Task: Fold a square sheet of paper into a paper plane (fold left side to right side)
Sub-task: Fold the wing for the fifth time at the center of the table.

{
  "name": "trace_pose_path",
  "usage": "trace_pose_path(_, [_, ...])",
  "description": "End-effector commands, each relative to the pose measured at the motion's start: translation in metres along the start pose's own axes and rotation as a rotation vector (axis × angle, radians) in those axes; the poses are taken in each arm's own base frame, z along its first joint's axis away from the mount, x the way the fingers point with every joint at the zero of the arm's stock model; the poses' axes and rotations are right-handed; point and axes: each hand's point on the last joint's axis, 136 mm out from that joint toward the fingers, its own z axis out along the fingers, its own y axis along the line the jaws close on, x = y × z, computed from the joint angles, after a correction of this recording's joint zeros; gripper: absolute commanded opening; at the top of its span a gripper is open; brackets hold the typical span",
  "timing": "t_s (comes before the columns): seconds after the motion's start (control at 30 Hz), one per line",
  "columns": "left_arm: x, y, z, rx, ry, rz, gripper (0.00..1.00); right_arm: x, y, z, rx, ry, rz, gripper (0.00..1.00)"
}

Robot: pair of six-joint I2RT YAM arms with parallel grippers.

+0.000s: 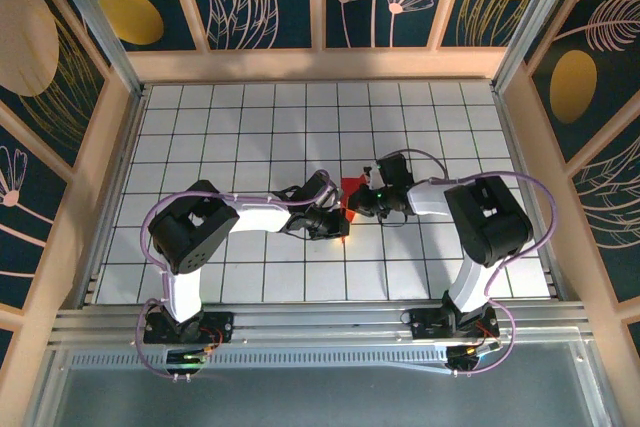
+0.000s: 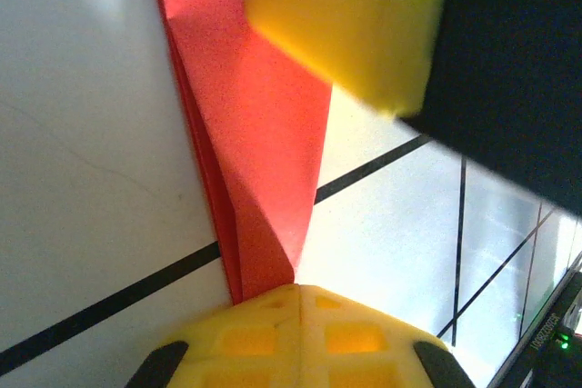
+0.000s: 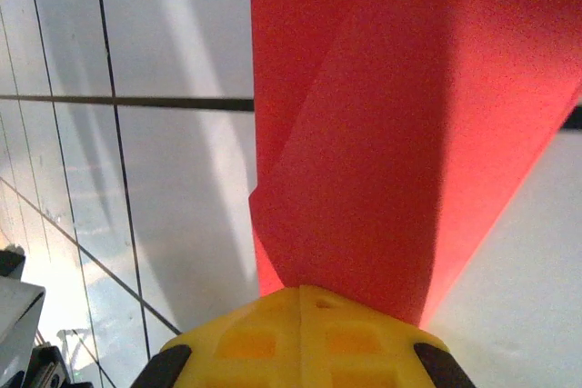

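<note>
Where the yellow pads meet, the left gripper (image 2: 300,295) is pressing down on one end of the folded red paper (image 2: 264,134), which is plain and runs ahead of its fingertips. The right gripper (image 3: 300,295) is likewise pressing on the middle of the paper, with creased layers fanning out ahead of it. The paper sits under both grippers, on the gridded table (image 1: 200,137). Small writing at the lower right of the left wrist view is too blurred to read.

The right tool (image 3: 302,295) has its yellow fingers pressed together, pressing down on the red paper (image 3: 382,134). The paper fans upward in overlapping creased layers over the white worktop (image 3: 173,188), which is ruled with black grid lines.
</note>
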Motion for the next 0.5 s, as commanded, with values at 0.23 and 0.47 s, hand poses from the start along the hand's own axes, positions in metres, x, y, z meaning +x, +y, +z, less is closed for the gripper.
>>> trace_pose_path(0.23, [0.024,0.051,0.008,-0.174,0.066,-0.055,0.00,-0.053,-0.029,-0.010,0.055,-0.074,-0.007,0.00])
trace_pose_path(0.47, [0.024,0.051,0.008,-0.174,0.062,-0.056,0.00,-0.077,-0.013,-0.027,0.034,-0.111,-0.047,0.00])
